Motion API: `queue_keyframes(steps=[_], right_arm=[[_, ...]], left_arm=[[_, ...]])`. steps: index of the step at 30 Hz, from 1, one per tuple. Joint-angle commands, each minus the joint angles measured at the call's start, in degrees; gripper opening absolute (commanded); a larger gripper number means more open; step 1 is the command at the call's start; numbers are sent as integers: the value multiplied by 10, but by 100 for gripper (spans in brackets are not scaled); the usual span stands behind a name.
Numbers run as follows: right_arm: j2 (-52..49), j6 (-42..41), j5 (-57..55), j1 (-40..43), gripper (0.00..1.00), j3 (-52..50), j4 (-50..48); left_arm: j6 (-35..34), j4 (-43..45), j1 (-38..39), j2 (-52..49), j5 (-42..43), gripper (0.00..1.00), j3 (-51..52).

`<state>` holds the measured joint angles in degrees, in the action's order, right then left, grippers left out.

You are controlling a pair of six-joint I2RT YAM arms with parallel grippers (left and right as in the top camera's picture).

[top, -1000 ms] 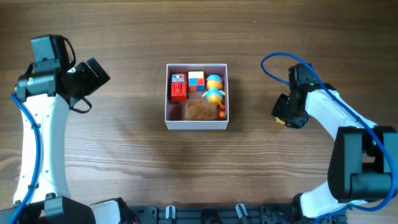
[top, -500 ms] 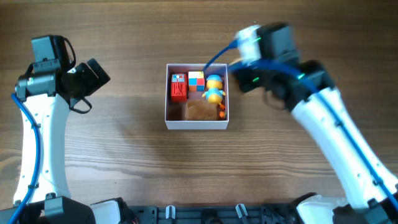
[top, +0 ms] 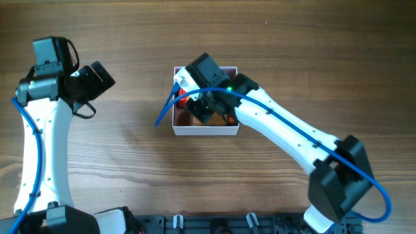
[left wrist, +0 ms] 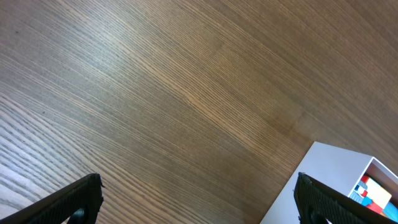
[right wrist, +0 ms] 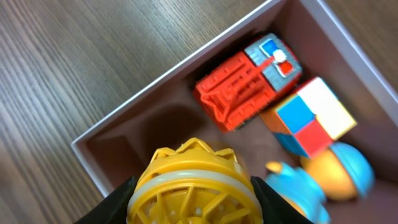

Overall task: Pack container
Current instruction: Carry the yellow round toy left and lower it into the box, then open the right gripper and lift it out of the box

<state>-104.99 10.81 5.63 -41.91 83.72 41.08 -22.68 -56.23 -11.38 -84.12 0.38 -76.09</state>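
Overhead, the left gripper (top: 103, 77) hangs well to the left of the container (top: 205, 130). Its wrist view shows the jaws spread wide above the wooden table (left wrist: 155, 93), with only a white corner of the box at lower right. The container sits mid-table with the right gripper (top: 207, 104) over it, fingers (right wrist: 109, 211) clamped on a ribbed yellow toy (right wrist: 193, 177) above the pink floor, near a red truck (right wrist: 239, 87), a coloured cube (right wrist: 311, 118) and a blue-and-orange figure (right wrist: 336, 180).

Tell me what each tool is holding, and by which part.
Right tool grips a yellow wheel-shaped toy by its rim sides, over the container. Left tool holds nothing.
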Motion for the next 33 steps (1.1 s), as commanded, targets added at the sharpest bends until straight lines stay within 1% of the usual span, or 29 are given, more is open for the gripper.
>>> queue_keyframes(steps=[1, 3, 5, 6, 7, 8, 10, 12, 13, 15, 19, 21, 23, 24, 26, 28, 32, 33], right_arm=[[-18, 5, 22, -1, 5, -1, -15], [-21, 6, 24, -1, 6, -1, -23], [-21, 5, 24, -1, 13, -1, -25], [-21, 6, 29, -1, 19, -1, -24], [-21, 6, 38, -1, 30, -1, -24], [-21, 6, 46, -1, 46, -1, -23], [-21, 6, 48, -1, 50, -1, -23], [-21, 6, 48, -1, 60, -1, -19], [-21, 6, 48, -1, 62, -1, -18], [-21, 6, 48, -1, 72, -1, -15], [-21, 6, 48, -1, 71, -1, -14], [-21, 6, 47, -1, 69, -1, -14], [-21, 0, 36, -1, 63, -1, -14], [-21, -26, 12, -1, 63, -1, -16], [-14, -102, -52, 2, 68, 2, -17], [9, -163, -91, 19, 72, 12, -16], [87, -239, -90, 100, 81, 35, -13], [112, -256, -85, 134, 90, 35, -11]], left_arm=[[-3, 0, -3, -2, 7, 100, -3], [-3, 0, -3, -2, 7, 100, -3], [-3, 0, -3, -2, 7, 100, -3], [-3, 0, -3, -2, 7, 100, -3], [-3, 0, -3, -2, 7, 100, -3], [-3, 0, -3, -2, 7, 100, -3], [-3, 0, -3, -2, 7, 100, -3], [-3, 0, -3, -2, 7, 100, -3], [-3, 0, -3, -2, 7, 100, -3], [-3, 0, -3, -2, 7, 100, -3], [-3, 0, -3, -2, 7, 100, -3], [-3, 0, -3, -2, 7, 100, -3], [-3, 0, -3, -2, 7, 100, -3], [-3, 0, -3, -2, 7, 100, -3], [-1, -2, -3, -2, 7, 100, -3], [18, -1, 3, -2, 7, 100, -3], [53, 11, 44, -2, 4, 100, -3], [63, 16, 58, -2, 4, 100, -3]])
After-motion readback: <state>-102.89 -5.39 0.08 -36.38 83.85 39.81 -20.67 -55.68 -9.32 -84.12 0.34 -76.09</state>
